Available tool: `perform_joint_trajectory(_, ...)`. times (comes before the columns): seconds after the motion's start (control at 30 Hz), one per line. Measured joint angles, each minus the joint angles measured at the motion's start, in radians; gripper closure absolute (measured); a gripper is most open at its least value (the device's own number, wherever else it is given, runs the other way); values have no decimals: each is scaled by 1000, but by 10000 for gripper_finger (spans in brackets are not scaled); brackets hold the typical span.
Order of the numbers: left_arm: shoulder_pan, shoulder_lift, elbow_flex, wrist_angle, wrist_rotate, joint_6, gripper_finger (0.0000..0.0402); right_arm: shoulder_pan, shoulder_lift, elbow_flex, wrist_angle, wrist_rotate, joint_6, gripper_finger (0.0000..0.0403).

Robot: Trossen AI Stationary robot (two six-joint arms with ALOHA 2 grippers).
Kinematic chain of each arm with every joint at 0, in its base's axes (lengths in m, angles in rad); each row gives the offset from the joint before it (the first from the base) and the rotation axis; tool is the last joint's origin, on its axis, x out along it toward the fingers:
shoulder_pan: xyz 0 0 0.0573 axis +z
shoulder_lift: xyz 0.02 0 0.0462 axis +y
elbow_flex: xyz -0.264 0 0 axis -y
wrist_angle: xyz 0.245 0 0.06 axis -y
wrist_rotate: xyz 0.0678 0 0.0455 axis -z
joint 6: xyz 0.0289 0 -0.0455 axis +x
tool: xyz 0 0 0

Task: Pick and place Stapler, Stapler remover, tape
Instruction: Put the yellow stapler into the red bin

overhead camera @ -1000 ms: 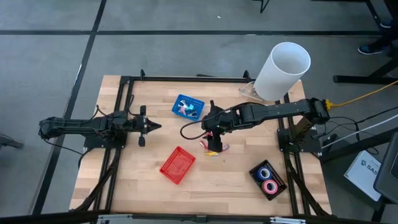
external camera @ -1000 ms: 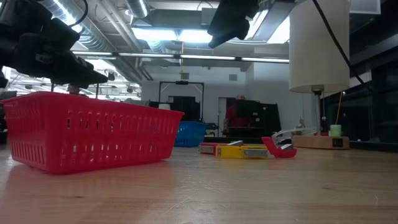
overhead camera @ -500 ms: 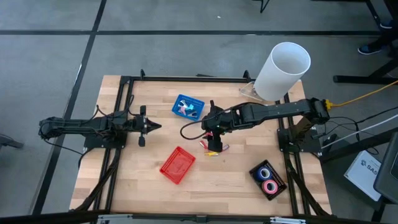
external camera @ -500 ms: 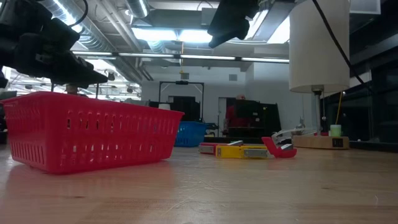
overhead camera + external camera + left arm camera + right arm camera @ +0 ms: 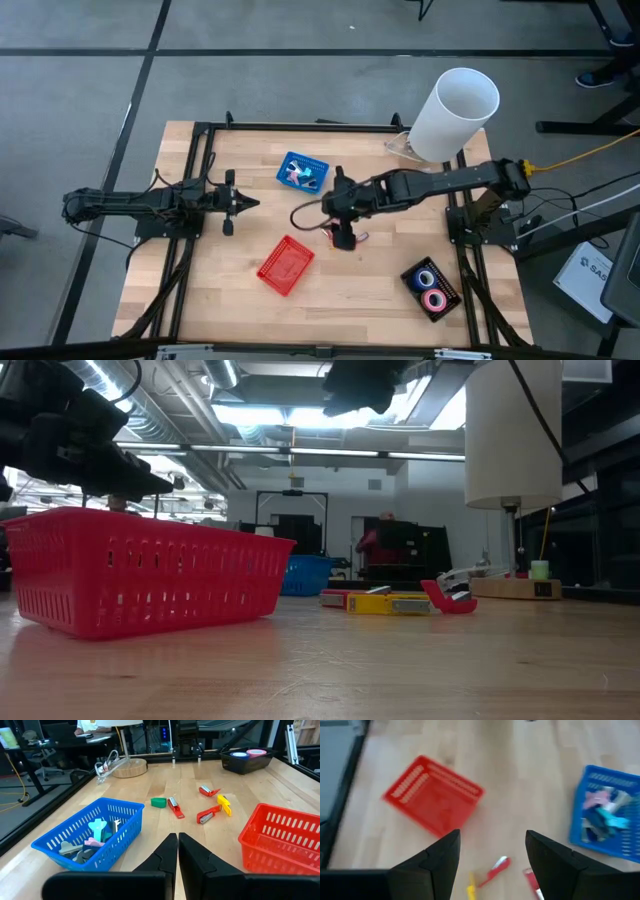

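Note:
Several small staplers, red (image 5: 209,814) and yellow (image 5: 224,805), lie loose at the table's middle, with a green piece (image 5: 159,802) beside them. My right gripper (image 5: 492,865) hangs open above them (image 5: 342,240), touching nothing. A red stapler (image 5: 495,869) shows below the gap between its fingers. Blue tape (image 5: 428,275) and pink tape (image 5: 434,299) lie in a black tray (image 5: 447,296) at the near right. My left gripper (image 5: 245,203) waits shut at the left, clear of the table. I cannot pick out the stapler remover for certain.
A red basket (image 5: 286,265) stands near the table's middle, left of the staplers. A blue basket (image 5: 302,172) farther back holds several small pink, teal and grey pieces. A tall white cylinder (image 5: 455,113) on a wooden base stands at the far right corner.
My right gripper has swung a little toward the table's near left above the staplers and tipped slightly. It has stayed open. Nothing on the table has moved.

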Motion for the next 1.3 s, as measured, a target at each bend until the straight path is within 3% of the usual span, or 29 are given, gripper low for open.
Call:
perform_joint_trajectory(0.33, 0, 0, 0, 3, 0, 0, 389, 122, 38, -1, -72, -7, -1, 176)
perform_joint_trajectory(0.6, 0, 3, 0, 7, 0, 0, 394, 147, 75, -36, -121, -3, -2, 176)
perform_joint_trajectory(0.97, 0, 3, 0, 8, 0, 0, 392, 155, 75, -263, 44, 1, 3, 176)
perform_joint_trajectory(1.3, 0, 3, 0, 8, 0, 0, 389, 157, 75, -360, 143, 1, 6, 175)
